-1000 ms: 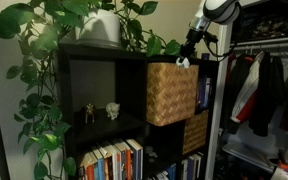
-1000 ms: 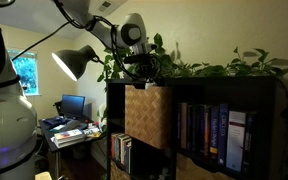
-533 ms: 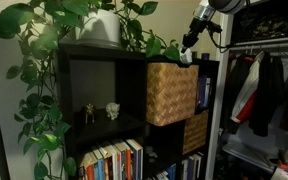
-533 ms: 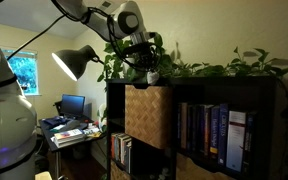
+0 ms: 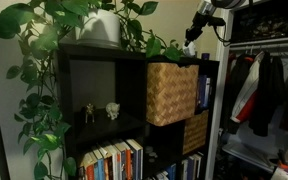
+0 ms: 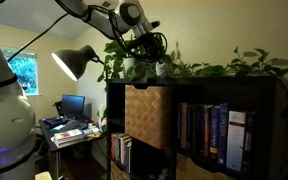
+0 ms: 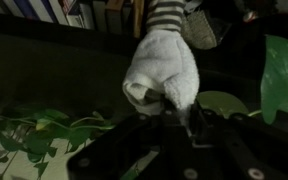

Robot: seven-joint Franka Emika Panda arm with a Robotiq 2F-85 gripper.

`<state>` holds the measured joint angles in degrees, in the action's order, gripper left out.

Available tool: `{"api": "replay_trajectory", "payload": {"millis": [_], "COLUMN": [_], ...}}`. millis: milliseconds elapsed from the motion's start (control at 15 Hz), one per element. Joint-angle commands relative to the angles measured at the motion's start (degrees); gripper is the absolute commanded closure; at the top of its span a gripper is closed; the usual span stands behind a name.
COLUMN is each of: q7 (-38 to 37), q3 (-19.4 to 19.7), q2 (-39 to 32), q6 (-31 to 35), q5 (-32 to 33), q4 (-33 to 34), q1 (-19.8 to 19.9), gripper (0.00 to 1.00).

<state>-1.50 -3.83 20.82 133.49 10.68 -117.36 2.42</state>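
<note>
End effector [image 7: 179, 112] holds the sock [image 7: 162, 62] above the shelf [image 5: 94, 50], over the basket [image 5: 171, 92].

Dim, warm indoor light. In an exterior view a dark grey cone-shaded desk lamp [image 6: 74, 62] glares and a small blue-lit window [image 6: 24, 72] blows out. Black wooden shelf unit [image 5: 94, 85] cubbies in deep shadow. Wrist view dark, blurry; white fuzzy striped-cuff sock [image 7: 162, 65] the only bright spot, soft-focused.

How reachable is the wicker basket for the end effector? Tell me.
Likely yes: the end effector hangs above the shelf over the wicker basket, whose front is unblocked. But it is shut on a white sock, so grasping looks unlikely.
</note>
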Motion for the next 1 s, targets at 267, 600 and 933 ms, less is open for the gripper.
{"api": "replay_trajectory", "payload": {"millis": [267, 600, 933], "q7": [-0.32, 0.73, 0.51], "q3": [1.64, 2.73, 3.25], "q2": [-4.33, -8.41, -12.01], "q6": [8.70, 13.26, 15.05], "q5": [2.49, 2.20, 2.01], "q4": [2.89, 3.74, 5.58], "q1": [1.18, 1.11, 1.20], "gripper": [0.92, 0.92, 0.59]}}
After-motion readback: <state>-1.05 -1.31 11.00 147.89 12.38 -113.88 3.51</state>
